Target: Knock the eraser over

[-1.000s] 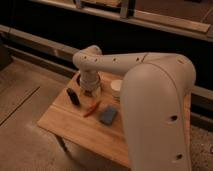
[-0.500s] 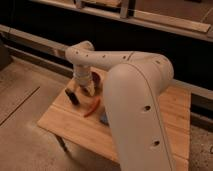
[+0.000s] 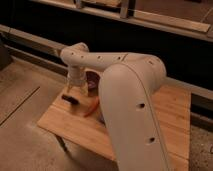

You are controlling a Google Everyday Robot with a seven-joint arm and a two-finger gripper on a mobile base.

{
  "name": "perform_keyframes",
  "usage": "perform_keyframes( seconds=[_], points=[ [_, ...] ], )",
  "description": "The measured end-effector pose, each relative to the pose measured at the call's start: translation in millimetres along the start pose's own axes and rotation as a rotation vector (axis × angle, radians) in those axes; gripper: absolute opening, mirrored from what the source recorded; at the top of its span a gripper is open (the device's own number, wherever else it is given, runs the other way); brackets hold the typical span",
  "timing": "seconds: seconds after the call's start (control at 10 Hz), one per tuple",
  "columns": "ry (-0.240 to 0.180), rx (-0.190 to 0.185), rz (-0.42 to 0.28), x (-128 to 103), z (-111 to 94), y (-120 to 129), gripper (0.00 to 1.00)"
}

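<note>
The eraser (image 3: 71, 99) is a small dark block on the left part of the wooden table (image 3: 65, 127). It appears stretched out sideways, low on the board. My gripper (image 3: 70, 91) hangs from the white arm (image 3: 125, 100) above and just behind the eraser, well clear of it. The thin red-orange stick (image 3: 90, 109) lies just right of the eraser, partly behind the arm. The blue pad is hidden behind the arm.
A dark rounded object (image 3: 92, 80) sits on the table behind the wrist. The table's left and front edges drop to a concrete floor (image 3: 25, 100). A dark wall with a pale ledge (image 3: 30, 37) runs behind the table.
The arm has swung left and the gripper now hangs high over the eraser's spot. The eraser has shifted from a tilted stand to a flatter pose. The arm now hides the blue pad.
</note>
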State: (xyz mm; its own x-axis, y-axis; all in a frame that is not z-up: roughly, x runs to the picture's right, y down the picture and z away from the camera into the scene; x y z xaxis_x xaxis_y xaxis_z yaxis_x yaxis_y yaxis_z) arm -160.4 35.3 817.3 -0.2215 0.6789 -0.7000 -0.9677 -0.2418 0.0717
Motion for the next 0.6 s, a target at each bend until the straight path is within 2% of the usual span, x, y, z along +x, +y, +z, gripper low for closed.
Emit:
perform_keyframes(
  seconds=[0.2, 0.3, 0.6],
  points=[
    [0.011, 0.013, 0.022, 8.5, 4.0, -2.1, 0.65],
    [0.013, 0.036, 0.029, 12.6, 2.1, -6.5, 0.65],
    [-0.02, 0.088, 0.038, 15.2, -30.5, -26.3, 0.65]
  ],
)
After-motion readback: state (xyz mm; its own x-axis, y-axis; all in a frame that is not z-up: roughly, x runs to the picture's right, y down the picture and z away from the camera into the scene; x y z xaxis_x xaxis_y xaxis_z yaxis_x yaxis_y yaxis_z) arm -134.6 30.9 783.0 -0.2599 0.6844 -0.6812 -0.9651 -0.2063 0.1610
